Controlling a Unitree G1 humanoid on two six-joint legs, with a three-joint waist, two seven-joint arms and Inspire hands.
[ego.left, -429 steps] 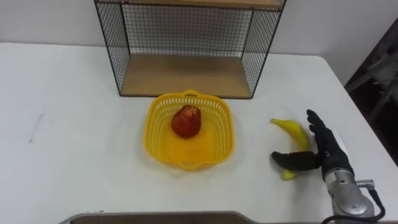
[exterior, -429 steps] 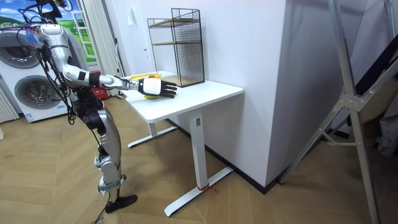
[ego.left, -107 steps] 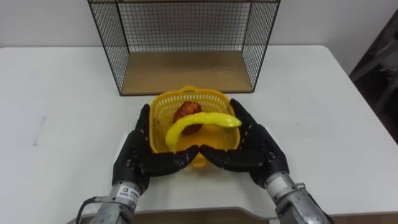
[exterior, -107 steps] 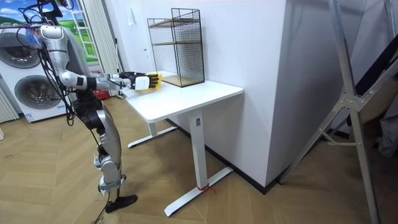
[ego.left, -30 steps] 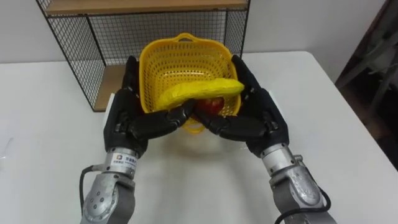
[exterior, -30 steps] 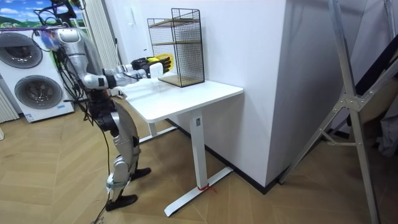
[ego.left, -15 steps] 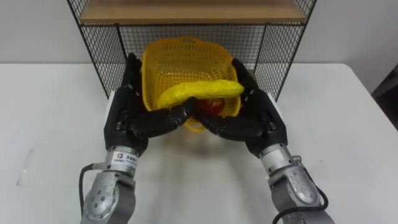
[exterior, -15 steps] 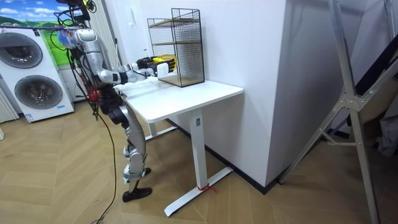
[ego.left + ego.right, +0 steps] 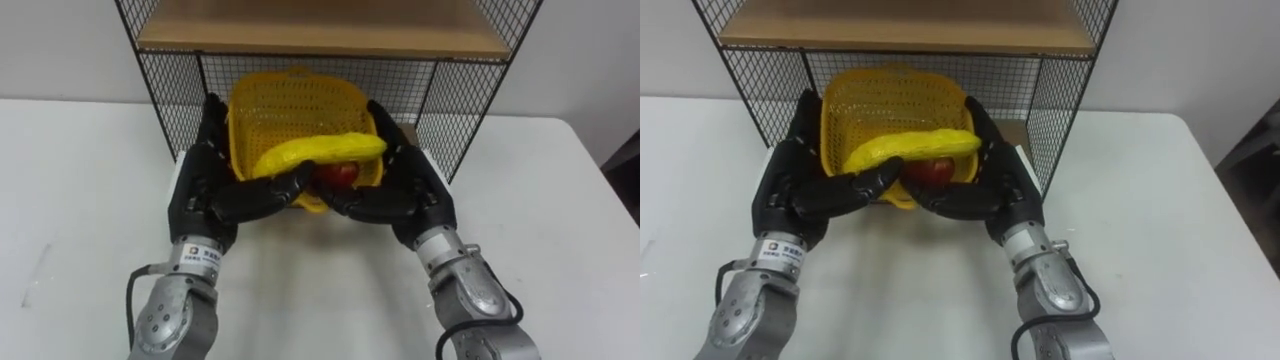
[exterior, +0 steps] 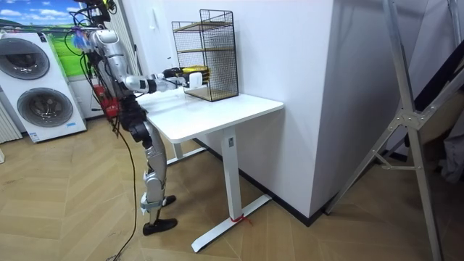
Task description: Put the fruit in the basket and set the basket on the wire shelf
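On the white table [image 9: 80, 170], a black wire shelf [image 9: 470, 110] with wooden boards. At its mouth, a yellow plastic lattice basket [image 9: 290, 110] is pressed between left hand [image 9: 205, 190] and right hand [image 9: 410, 190], fingers straight, thumbs over the near rim; inside, curved banana [image 9: 320, 152] over red apple [image 9: 340, 172]

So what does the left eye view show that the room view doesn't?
The left eye view shows the banana and a red fruit lying in the yellow basket, with the left hand and right hand flat against its sides. The room view shows the robot standing at the table end, washing machines behind it. Both show the basket, wire shelf and table.
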